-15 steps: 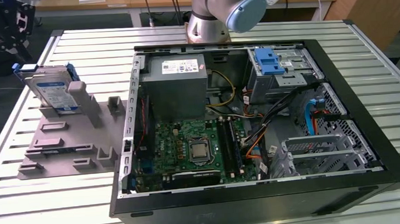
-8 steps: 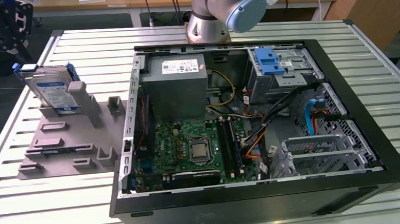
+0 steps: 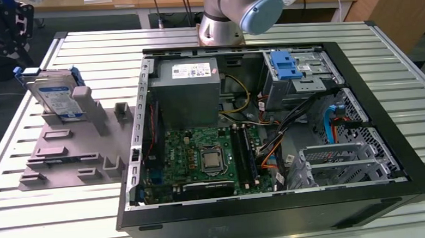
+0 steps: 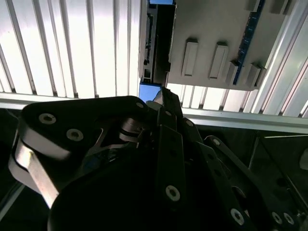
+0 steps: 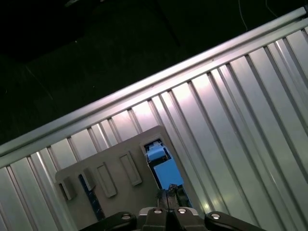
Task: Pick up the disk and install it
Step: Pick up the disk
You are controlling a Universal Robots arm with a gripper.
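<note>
on a grey rack (image 3: 68, 154) by the bench's (image 3: 28, 216) edge, the disk (image 3: 55, 97) is stood upright and could be toppled if struck by the gripper (image 5: 169, 192), whose fingers are seen pressed together.

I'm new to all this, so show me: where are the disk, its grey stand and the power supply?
Disk (image 3: 55, 100): exterior view, its labelled face.
Stand (image 3: 89, 137): exterior view, its flat base plate.
Power supply (image 3: 190, 101): exterior view, its grey side below the sticker.
</note>
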